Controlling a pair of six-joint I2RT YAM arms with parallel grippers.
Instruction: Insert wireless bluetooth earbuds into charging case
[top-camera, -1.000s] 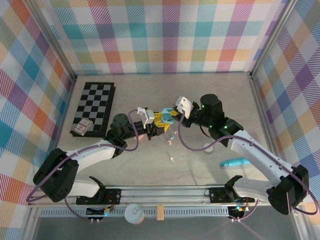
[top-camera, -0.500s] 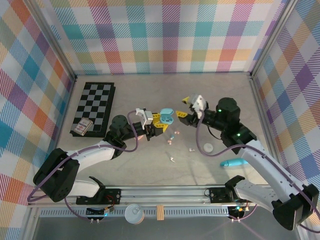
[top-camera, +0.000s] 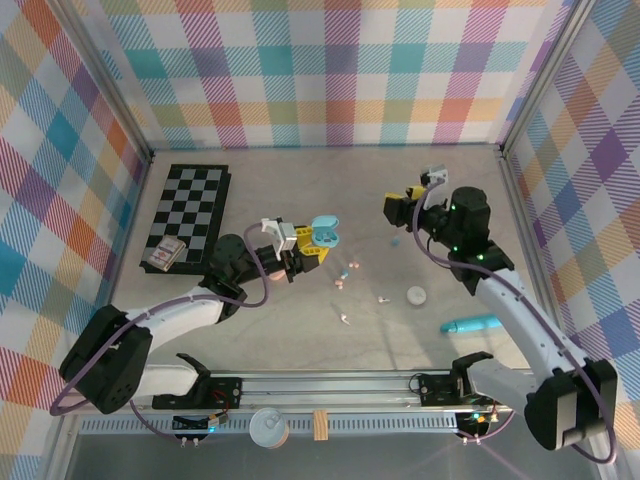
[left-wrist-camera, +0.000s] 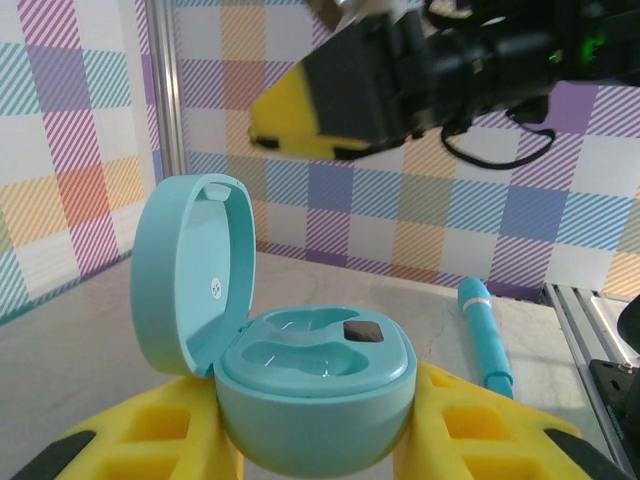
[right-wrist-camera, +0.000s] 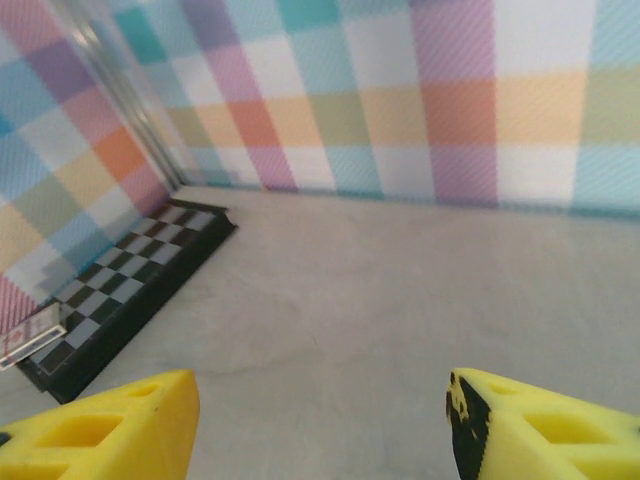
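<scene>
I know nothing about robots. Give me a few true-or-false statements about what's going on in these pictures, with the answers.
1. The left tool holds a turquoise case with its lid open. True.
2. Small earbuds lie loose on the table. True.
3. Both wells of the case hold earbuds. False: the wells are empty.
4. The right tool grips an earbud. False: it is open and holds nothing.
</scene>
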